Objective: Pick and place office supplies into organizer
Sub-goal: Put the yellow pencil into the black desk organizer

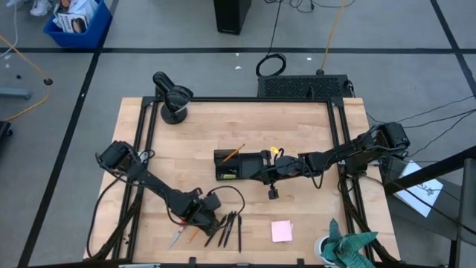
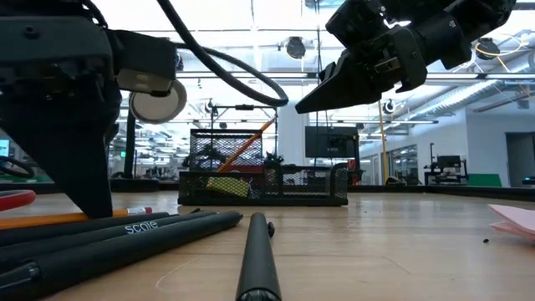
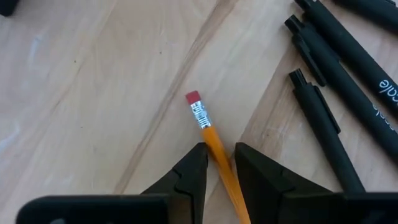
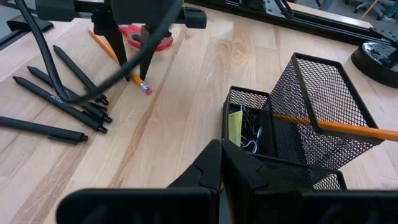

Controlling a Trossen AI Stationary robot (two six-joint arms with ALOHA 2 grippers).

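Note:
My left gripper (image 3: pixel 219 152) stands at the table's near left, part open around an orange pencil (image 3: pixel 211 134) with a red eraser. Several black pens (image 1: pixel 229 229) lie on the table just right of it. The red-handled scissors (image 1: pixel 175 238) lie to its left. The black mesh organizer (image 1: pixel 239 165) stands mid-table. It holds another orange pencil (image 4: pixel 348 127) leaning in its cup, a yellow piece (image 4: pixel 234 127) and clips. My right gripper (image 4: pixel 221 163) hovers shut above the organizer's right part, touching nothing. A pink sticky-note pad (image 1: pixel 282 231) lies at the near right. My left gripper has the pencil's shaft (image 3: pixel 216 144) between its two fingers, a short way behind the eraser end (image 3: pixel 193 98). The fingers come steeply from above and lie across the pencil. The pencil sits nearly level and low (image 2: pixel 75 218); whether it is clear of the table I cannot tell.
A round black dome-shaped device (image 1: pixel 172 97) stands at the far left corner. A teal-green plant in a white pot stands at the near right corner. Bare wood stretches between the pens and the organizer. A cable (image 1: pixel 227 195) loops above the table behind the left wrist.

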